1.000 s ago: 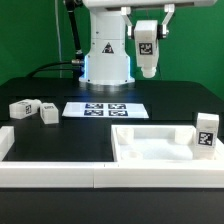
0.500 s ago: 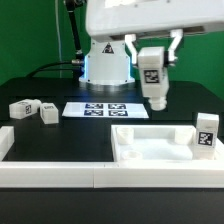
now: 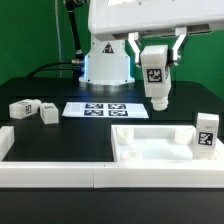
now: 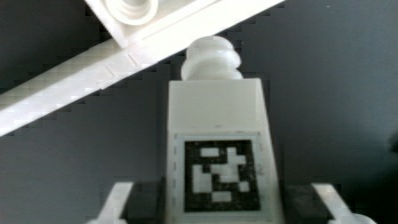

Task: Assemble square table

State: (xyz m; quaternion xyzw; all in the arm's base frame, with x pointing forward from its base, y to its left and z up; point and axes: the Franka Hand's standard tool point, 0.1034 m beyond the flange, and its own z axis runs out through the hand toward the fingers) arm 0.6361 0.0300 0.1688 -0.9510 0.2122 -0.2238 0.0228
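Observation:
My gripper [image 3: 155,62] is shut on a white table leg [image 3: 156,85] that carries a black-white tag, and holds it upright in the air with its rounded peg end down. The leg hangs above the far rim of the white square table top [image 3: 150,148], which lies rim-up at the front on the exterior view's right. In the wrist view the leg [image 4: 217,120] fills the middle between my fingers [image 4: 121,203], gripper [image 4: 222,205], and a corner of the table top [image 4: 151,30] shows past its tip. Two more legs [image 3: 22,107] [image 3: 48,113] lie at the exterior view's left. A third leg [image 3: 206,132] stands in the top's front right corner.
The marker board [image 3: 100,108] lies flat in the middle of the black table, in front of the robot base [image 3: 105,60]. White border rails [image 3: 90,176] run along the front edge and the left side.
The arm has come down and a little to the exterior view's right and forward with the leg, mostly in the first half second. The grip is unchanged.

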